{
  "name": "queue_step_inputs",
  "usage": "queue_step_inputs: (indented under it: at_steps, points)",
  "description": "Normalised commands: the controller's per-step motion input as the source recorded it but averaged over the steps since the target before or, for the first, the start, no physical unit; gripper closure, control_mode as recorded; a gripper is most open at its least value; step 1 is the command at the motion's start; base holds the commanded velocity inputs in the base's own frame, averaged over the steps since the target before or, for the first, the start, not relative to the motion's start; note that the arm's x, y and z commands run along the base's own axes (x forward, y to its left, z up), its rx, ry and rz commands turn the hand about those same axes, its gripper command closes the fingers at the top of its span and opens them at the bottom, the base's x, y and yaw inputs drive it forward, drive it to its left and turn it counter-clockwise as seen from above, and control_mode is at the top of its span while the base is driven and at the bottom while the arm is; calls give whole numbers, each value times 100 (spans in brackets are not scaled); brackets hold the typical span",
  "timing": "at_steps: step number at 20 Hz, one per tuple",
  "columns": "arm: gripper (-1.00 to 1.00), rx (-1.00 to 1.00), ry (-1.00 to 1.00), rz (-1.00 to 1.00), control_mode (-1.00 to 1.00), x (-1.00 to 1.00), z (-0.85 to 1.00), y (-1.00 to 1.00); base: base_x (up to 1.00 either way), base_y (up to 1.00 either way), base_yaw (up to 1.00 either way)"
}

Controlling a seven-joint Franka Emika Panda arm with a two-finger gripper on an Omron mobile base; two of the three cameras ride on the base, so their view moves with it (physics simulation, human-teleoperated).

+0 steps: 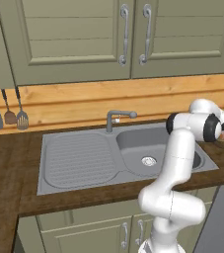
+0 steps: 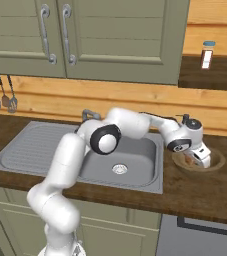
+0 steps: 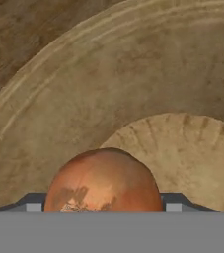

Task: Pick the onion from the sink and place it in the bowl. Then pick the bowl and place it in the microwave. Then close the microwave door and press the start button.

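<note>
You've got olive-green upper cabinets (image 1: 79, 37) w/ grey bar handles (image 1: 124, 34) across the top, panelled doors. Below them a light wood plank backsplash (image 1: 84, 101), then a dark wood countertop (image 1: 5, 183). Utensils (image 1: 9, 111) hang on the backsplash at left: spatula, spoon, one more. Lower cabinets (image 1: 84, 232) same green, same handles. Right base view: dark shelf (image 2: 210, 75) right of the uppers w/ a small blue-capped bottle (image 2: 208, 55) on it. Even, flat light.

The arm (image 2: 67, 165) was built of smooth, rounded glossy white segments, thick near the base. Its joints showed as white round caps ringed in dark, near-black bands. A thin dark cable ran along the forearm. The claw (image 2: 201, 156) was white with small dark finger tips.
</note>
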Motion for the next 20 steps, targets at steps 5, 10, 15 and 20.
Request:
queue_step_inputs:
  at_steps: [5, 10, 15, 20]
  points:
    - [-100, 0, 3, 0, -100, 27, -32, -1, 0, 0, 0]
    - [-100, 0, 0, 0, -100, -2, 1, 0, 0, 0, 0]
    - [-100, -1, 0, 4, -100, -23, 27, 31, 0, 0, 0]
    - [-100, -6, 0, 5, -100, -34, 43, 49, 0, 0, 0]
